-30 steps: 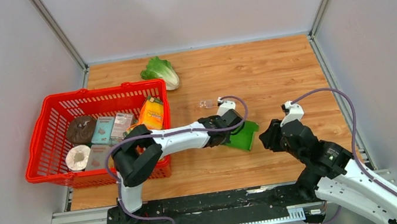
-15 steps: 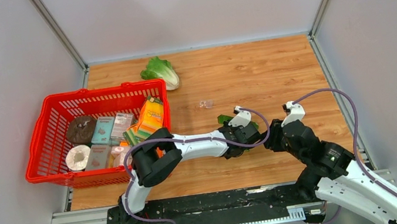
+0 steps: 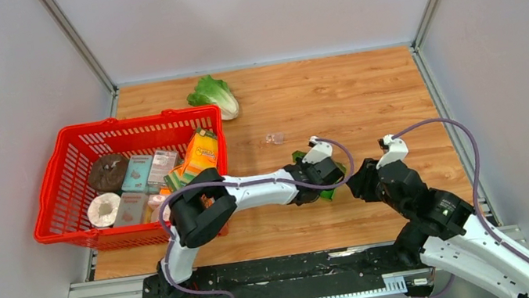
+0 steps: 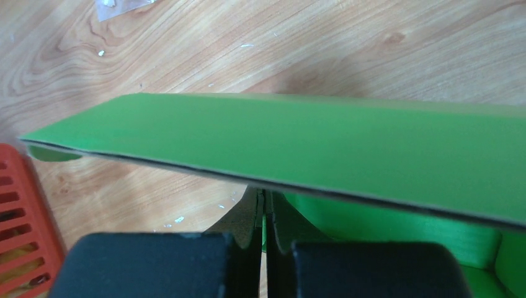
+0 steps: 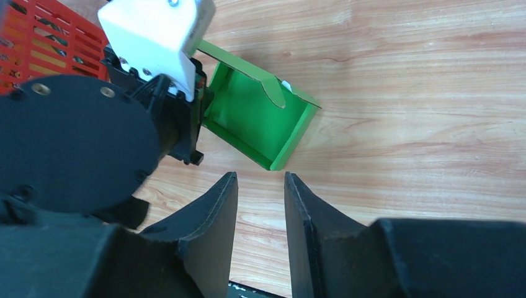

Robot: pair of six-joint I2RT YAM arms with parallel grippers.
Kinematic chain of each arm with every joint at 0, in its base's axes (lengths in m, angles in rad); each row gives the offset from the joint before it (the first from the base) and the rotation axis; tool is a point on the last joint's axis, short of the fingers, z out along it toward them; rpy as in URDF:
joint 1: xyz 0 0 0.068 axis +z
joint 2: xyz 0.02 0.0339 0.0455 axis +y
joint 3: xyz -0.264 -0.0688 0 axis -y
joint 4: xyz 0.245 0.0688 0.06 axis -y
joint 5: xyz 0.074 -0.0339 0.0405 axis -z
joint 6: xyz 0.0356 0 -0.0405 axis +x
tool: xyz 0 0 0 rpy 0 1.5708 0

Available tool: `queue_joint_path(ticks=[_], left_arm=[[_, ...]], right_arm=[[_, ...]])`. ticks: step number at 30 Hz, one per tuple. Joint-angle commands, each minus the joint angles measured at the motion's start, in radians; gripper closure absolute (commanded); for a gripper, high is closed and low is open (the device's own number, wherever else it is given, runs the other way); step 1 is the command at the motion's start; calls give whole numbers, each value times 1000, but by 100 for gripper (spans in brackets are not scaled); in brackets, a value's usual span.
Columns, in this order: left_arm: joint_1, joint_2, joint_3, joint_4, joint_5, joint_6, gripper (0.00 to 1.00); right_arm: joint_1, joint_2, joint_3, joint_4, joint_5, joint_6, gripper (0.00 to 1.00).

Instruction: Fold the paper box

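My left arm comes up from its base at the near edge, folds at the elbow just beside the near right corner of the red basket (image 3: 61, 183), and runs its white forearm out flat to the right over the table (image 3: 372, 93), with the wrist ending near the middle. The left gripper (image 4: 265, 208) is pressed together, and in the left wrist view a sliver of green card sits between its fingers (image 4: 253, 217), so it is pinching one wall of the paper box (image 5: 254, 121). The box is at the middle of the table, between my two wrists. It is open, with its inside turned toward the right wrist camera and a curved tab standing on its far wall. I cannot tell whether its underside touches the wood. My right arm climbs from the near right corner and leans up and to the left, its wrist tipped down toward the box. The right gripper (image 5: 260, 177) is partly spread with nothing between its fingers (image 5: 310, 223), the tips well above the box and not touching it. A lettuce (image 3: 213, 93) lies at the far edge, well apart.
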Motion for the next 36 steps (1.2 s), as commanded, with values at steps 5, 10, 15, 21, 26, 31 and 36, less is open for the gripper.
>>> queue_joint_path(ticks=[5, 10, 15, 21, 26, 31, 36], left_arm=[[72, -66, -132, 76, 350, -52, 96], [86, -173, -163, 95, 381, -55, 73], [95, -239, -181, 84, 391, -58, 62], [105, -408, -259, 110, 419, -52, 51], [176, -592, -336, 147, 537, -7, 45], [296, -664, -292, 92, 586, 46, 44], [443, -571, -111, 24, 595, 83, 45]], right_arm=[[2, -7, 20, 8, 25, 8, 63], [2, 0, 17, 11, 20, 10, 62], [0, 14, 20, 12, 22, 10, 62], [0, 46, 18, 23, 14, 10, 62], [0, 74, 31, 24, 6, 2, 60], [0, 85, 47, 26, 8, -5, 59], [0, 83, 54, 18, -5, -7, 53]])
